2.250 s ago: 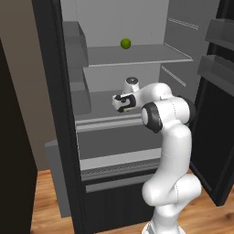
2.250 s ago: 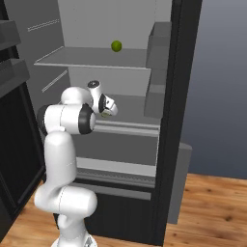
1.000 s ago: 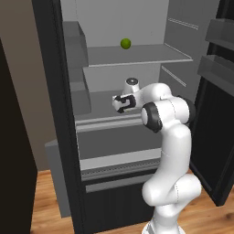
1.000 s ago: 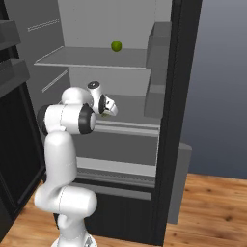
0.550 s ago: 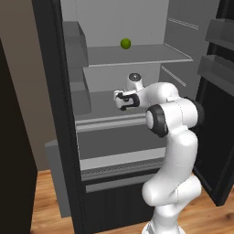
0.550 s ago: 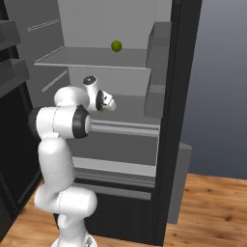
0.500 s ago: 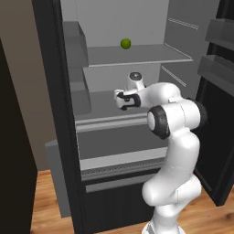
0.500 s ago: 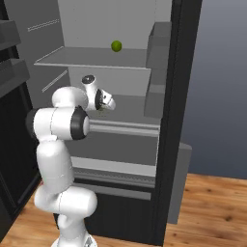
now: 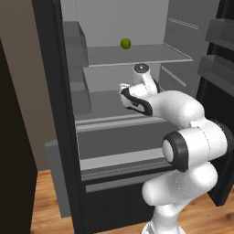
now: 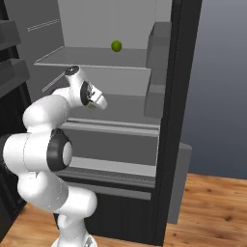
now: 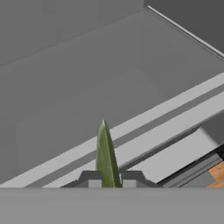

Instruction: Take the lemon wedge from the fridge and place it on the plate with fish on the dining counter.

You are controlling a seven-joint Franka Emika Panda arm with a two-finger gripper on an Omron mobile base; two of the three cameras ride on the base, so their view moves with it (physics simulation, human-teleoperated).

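The gripper is clamped on the lemon wedge: in the hand view the thin yellow-green sliver stands up between the two dark finger tips, pinched near its lower end with most of its length sticking out past them. The hand sits inside the open fridge, just above the middle shelf, with the wrist bent in from the arm's elbow outside the compartment; in the right base view the gripper hangs in front of that same shelf. A round green fruit rests on the upper shelf, well apart from the hand. The plate with fish and the dining counter lie somewhere outside these views, so a long carry is probably left. The main risk is the hold itself: the wedge is thin and gripped over a narrow strip, so a quick swing or a bump could make it pivot or slip out. Pulling back could also catch the hand or forearm on the shelf lip, the upper shelf overhead or the door bins at the side, which might jar the sliver loose and drop it inside the fridge.
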